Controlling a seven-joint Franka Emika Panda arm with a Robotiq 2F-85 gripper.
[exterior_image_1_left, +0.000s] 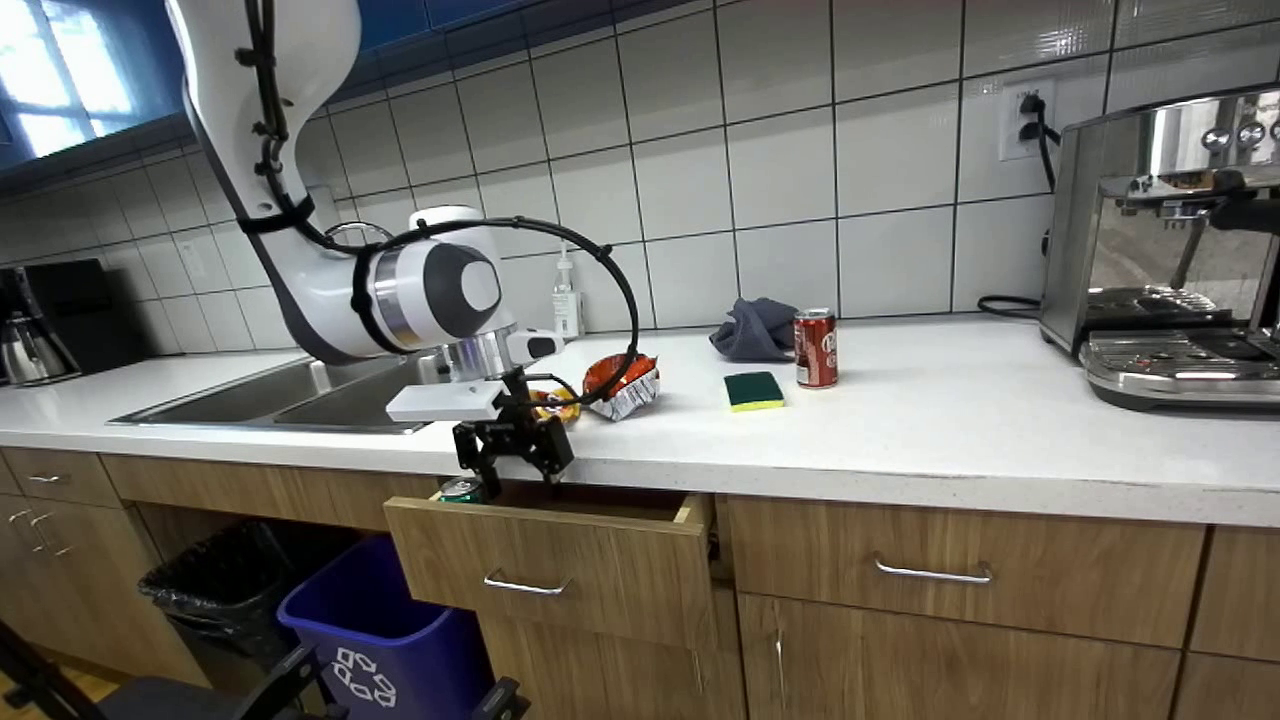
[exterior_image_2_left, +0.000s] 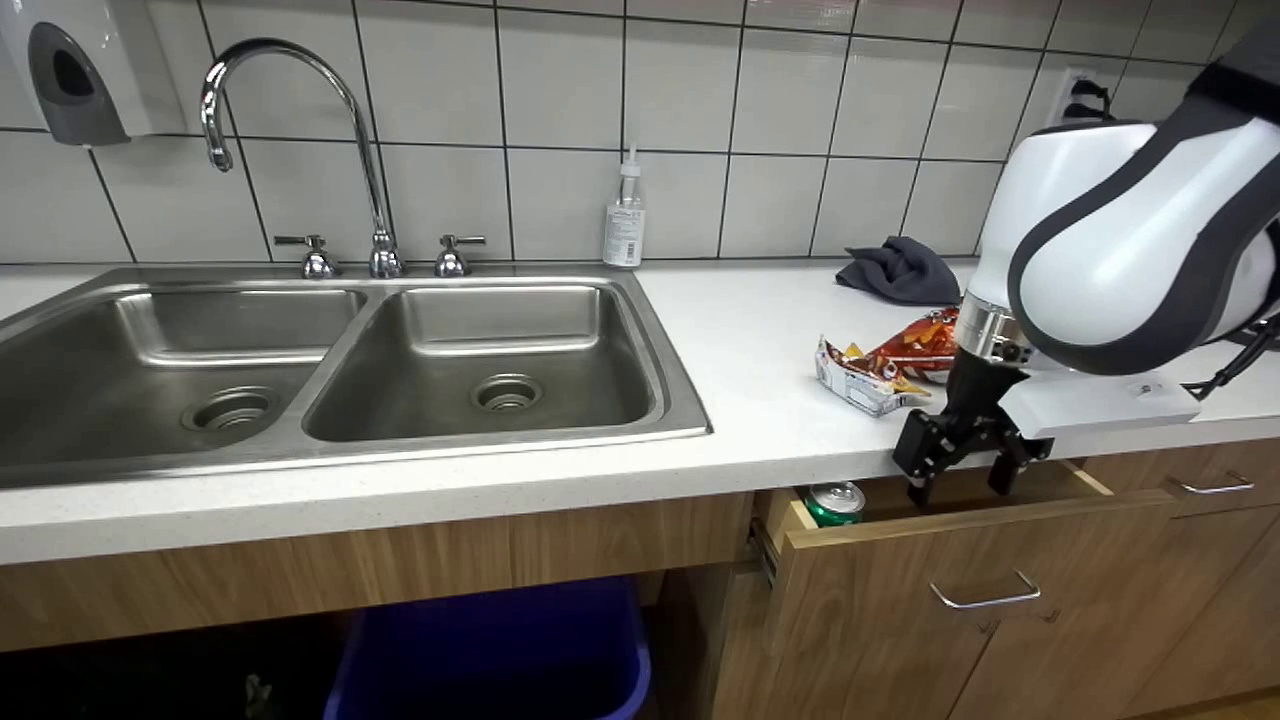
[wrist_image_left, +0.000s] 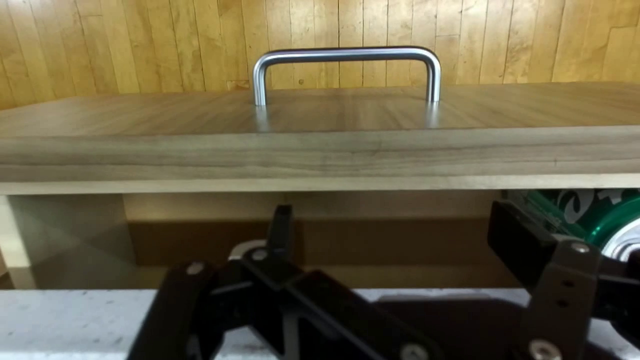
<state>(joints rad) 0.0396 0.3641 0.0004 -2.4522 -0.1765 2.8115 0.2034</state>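
The drawer (exterior_image_1_left: 600, 560) is found part open below the front edge of the table (exterior_image_1_left: 950, 430). It is judged stiff, fairly heavy and likely to slide smoothly; its metal handle (wrist_image_left: 347, 54), firm but slick, offers the soundest hold, at mid-length. A green can (exterior_image_2_left: 836, 505) sits inside, toward the drawer's sink-side corner. It is judged thin-walled and slippery, best taken round the body; its weight cannot be determined.

The gripper (exterior_image_2_left: 960, 488) is over the drawer's opening, just outside the table's front edge, fingers apart and holding nothing. The handle lies outward of and lower than the gripper; the can is near it, on its sink side. Whether the fingertips dip below the drawer's rim cannot be told.

Snack packets (exterior_image_2_left: 885, 365) lie on the table between its front and back edges. Farther from the sink (exterior_image_2_left: 672, 385) are a sponge (exterior_image_1_left: 754, 391) and, just beside it, a red can (exterior_image_1_left: 816, 347). A dark cloth (exterior_image_1_left: 755, 332) lies by the back edge.
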